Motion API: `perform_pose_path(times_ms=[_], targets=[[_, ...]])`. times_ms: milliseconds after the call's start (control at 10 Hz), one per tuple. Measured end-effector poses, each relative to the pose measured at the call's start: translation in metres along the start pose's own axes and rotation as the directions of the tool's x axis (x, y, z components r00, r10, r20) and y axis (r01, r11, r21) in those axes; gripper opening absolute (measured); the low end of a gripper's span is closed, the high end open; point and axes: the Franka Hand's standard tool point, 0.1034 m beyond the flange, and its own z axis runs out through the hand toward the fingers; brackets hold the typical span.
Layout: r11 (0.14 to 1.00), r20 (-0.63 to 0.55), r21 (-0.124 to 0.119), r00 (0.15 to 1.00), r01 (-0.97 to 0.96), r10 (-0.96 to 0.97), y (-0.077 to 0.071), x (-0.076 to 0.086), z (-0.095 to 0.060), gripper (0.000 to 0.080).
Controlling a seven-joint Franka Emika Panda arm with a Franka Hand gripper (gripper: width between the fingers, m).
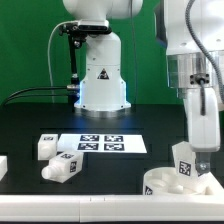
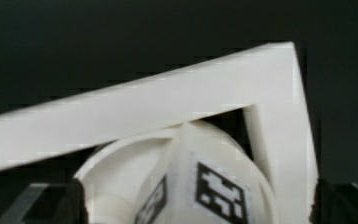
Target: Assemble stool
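Observation:
The round white stool seat (image 1: pixel 160 186) lies on the black table at the exterior view's right front. My gripper (image 1: pixel 192 152) is opening around a short white leg (image 1: pixel 183 166) with a black-and-white tag that stands upright, with its lower end at the seat. Whether the leg sits in a socket does not show. In the wrist view the same leg (image 2: pixel 176 175) fills the space at my gripper (image 2: pixel 194 208), with the dark fingers (image 2: pixel 44 202) on either side of it. Two loose legs (image 1: pixel 46 148) (image 1: pixel 64 166) lie at the exterior view's left front.
The marker board (image 1: pixel 96 143) lies flat in front of the robot base (image 1: pixel 102 80). A corner of the long white border rail (image 2: pixel 247 85) shows behind the leg in the wrist view. Another white piece (image 1: pixel 3 165) is cut off at the exterior view's left edge.

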Motion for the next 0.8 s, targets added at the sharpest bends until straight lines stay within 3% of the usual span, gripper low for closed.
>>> perform_pose_path(times_ms=[100, 300, 600, 800], targets=[[0.995, 0.013, -0.002, 0.995, 0.104, -0.104, -0.003, -0.001, -0.009, 0.0644], [0.938, 0.024, 0.028, 0.938, 0.344, -0.345, -0.005, -0.003, -0.029, 0.0649], [0.857, 0.017, 0.028, 0.857, 0.514, -0.515, -0.001, -0.002, -0.028, 0.0649], [0.743, 0.017, 0.023, 0.743, 0.669, -0.669, 0.000, -0.001, -0.029, 0.0649]])
